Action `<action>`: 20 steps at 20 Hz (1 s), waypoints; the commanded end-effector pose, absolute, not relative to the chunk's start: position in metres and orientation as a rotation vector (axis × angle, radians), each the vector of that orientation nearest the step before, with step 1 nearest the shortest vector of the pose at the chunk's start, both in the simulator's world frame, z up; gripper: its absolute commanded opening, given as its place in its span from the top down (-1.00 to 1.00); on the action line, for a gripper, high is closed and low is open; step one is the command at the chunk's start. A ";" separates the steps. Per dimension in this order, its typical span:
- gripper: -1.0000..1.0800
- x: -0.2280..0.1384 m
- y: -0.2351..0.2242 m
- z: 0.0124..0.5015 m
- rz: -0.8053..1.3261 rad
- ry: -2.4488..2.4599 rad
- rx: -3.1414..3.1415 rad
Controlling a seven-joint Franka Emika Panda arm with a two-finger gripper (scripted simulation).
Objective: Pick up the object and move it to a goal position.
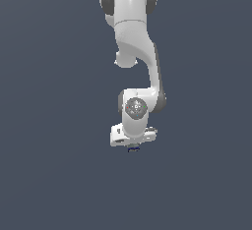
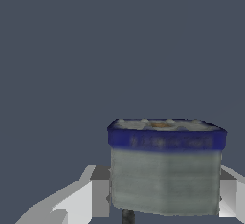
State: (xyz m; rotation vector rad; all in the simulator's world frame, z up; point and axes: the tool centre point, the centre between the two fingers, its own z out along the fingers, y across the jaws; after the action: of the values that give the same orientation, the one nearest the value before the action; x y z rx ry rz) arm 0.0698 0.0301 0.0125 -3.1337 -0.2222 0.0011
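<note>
**Under the wrist: a small load that could slip**

Below the white arm I see the gripper pointing down, the object peeping out beneath it. On the wrist view its fingers sit closed against the object's grey sides. I judge a fast move might twist it loose, since little of it is held

Arm: white shell, smooth, glossy like moulded plastic, with soft highlights; dark grey matt joint bands.
Gripper: white, smooth body; fingers pale grey, flat, matt.
Object: dull grey sides, faintly mottled, matt; dark blue band beneath the rim, blurred print; speckled pale top.
Ground: uniform slate grey, matt, featureless.
</note>
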 end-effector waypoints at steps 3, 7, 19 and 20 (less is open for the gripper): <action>1.00 0.069 0.030 0.014 0.001 -0.222 -3.134; 1.00 0.065 0.028 0.020 0.001 -0.222 -3.134; 1.00 0.030 0.014 0.072 0.001 -0.222 -3.134; 1.00 0.025 0.012 0.079 0.001 -0.222 -3.134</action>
State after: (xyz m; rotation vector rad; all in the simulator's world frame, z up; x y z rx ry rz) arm 0.0316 0.0146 0.0683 -3.1337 -0.2226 0.0033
